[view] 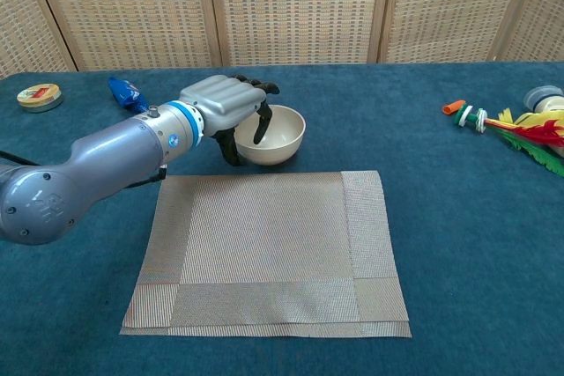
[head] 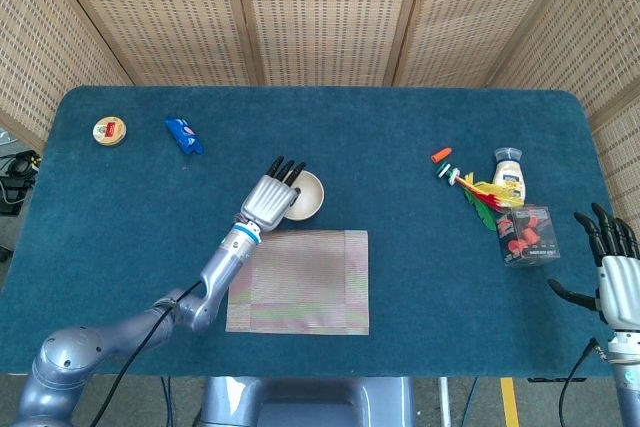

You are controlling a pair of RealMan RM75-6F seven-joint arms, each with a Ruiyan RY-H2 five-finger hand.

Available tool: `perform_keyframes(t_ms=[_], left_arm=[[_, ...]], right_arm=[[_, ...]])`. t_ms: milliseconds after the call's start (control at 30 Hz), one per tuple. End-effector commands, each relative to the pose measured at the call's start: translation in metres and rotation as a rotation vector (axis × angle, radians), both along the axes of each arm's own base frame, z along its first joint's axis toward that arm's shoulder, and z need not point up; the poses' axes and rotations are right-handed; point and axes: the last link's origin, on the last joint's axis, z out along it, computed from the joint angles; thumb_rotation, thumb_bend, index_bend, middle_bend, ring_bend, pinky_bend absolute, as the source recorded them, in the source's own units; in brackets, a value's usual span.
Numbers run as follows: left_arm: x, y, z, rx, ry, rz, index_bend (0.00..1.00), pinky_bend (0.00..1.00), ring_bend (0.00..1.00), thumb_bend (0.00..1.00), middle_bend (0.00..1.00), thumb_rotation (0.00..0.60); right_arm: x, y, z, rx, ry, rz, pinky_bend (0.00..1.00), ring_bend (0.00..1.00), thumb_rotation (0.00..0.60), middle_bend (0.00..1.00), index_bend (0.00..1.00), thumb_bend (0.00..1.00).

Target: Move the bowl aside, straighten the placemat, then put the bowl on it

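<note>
We see one cream bowl (view: 271, 134) standing on the blue table (head: 400, 277) just behind the far edge of the one placemat (view: 269, 248), which lies flat. Our left hand (view: 231, 107) reaches over the bowl's left rim, one finger bent down inside, the others stretched out, and thumb outside; whether it grips, we cannot tell. Our right hand (head: 618, 267) hovers far right of the placemat, fingers spread wide, empty. One round tin (head: 109, 130) and one blue packet (head: 183, 135) lie left of the bowl.
</note>
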Motion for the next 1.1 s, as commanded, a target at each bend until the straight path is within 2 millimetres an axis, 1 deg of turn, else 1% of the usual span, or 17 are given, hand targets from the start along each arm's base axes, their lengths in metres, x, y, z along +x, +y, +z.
perform_keyframes(t_ms=[33,133,200,400,567,733,800,933,1033,1067,1100], left_arm=[[0.002,-0.001,-0.006,-0.005,0.006,-0.008,0.62,0.0,0.0,0.29,0.0,0.6],[0.0,-0.002,-0.007,-0.006,-0.001,-0.007,0.68,0.0,0.0,0.38,0.0,0.6],[-0.001,-0.003,-0.005,0.001,-0.008,-0.009,0.7,0.0,0.0,0.43,0.0,0.6],[-0.01,-0.002,0.006,0.035,-0.015,-0.017,0.74,0.0,0.0,0.48,0.0,0.6],[-0.025,-0.001,0.018,0.054,-0.011,0.004,0.75,0.0,0.0,0.49,0.0,0.6],[-0.037,-0.004,0.031,0.071,-0.017,0.008,0.75,0.0,0.0,0.5,0.0,0.6],[-0.044,-0.005,0.041,0.086,-0.013,-0.002,0.75,0.0,0.0,0.5,0.0,0.6],[-0.062,-0.009,0.06,0.097,-0.004,0.002,0.75,0.0,0.0,0.5,0.0,0.6],[-0.093,-0.013,0.087,0.118,0.04,0.026,0.75,0.0,0.0,0.5,0.0,0.6],[-0.112,-0.013,0.102,0.141,0.075,0.048,0.75,0.0,0.0,0.5,0.0,0.6],[-0.123,-0.016,0.113,0.143,0.091,0.054,0.75,0.0,0.0,0.5,0.0,0.6]], right_arm=[[0.0,0.0,0.0,0.0,-0.003,0.003,0.0,0.0,0.6,0.0,0.16,0.09],[0.001,0.001,0.001,-0.001,-0.008,0.006,0.0,0.0,0.6,0.0,0.16,0.09],[0.002,0.001,0.001,-0.006,-0.01,0.012,0.0,0.0,0.6,0.0,0.16,0.09],[0.004,0.003,0.002,-0.009,-0.015,0.024,0.0,0.0,0.6,0.0,0.16,0.09],[0.007,0.005,0.001,-0.005,-0.018,0.037,0.0,0.0,0.6,0.0,0.16,0.09],[0.009,0.006,0.001,-0.005,-0.014,0.045,0.0,0.0,0.6,0.0,0.16,0.09],[0.01,0.006,0.001,-0.002,-0.011,0.045,0.0,0.0,0.6,0.0,0.16,0.09],[0.011,0.007,0.0,0.001,-0.009,0.046,0.0,0.0,0.6,0.0,0.17,0.09],[0.013,0.008,-0.002,0.006,0.001,0.054,0.0,0.0,0.6,0.0,0.17,0.09],[0.015,0.009,-0.004,0.011,0.006,0.06,0.0,0.0,0.6,0.0,0.17,0.09],[0.016,0.009,-0.005,0.013,0.008,0.063,0.0,0.0,0.6,0.0,0.17,0.09]])
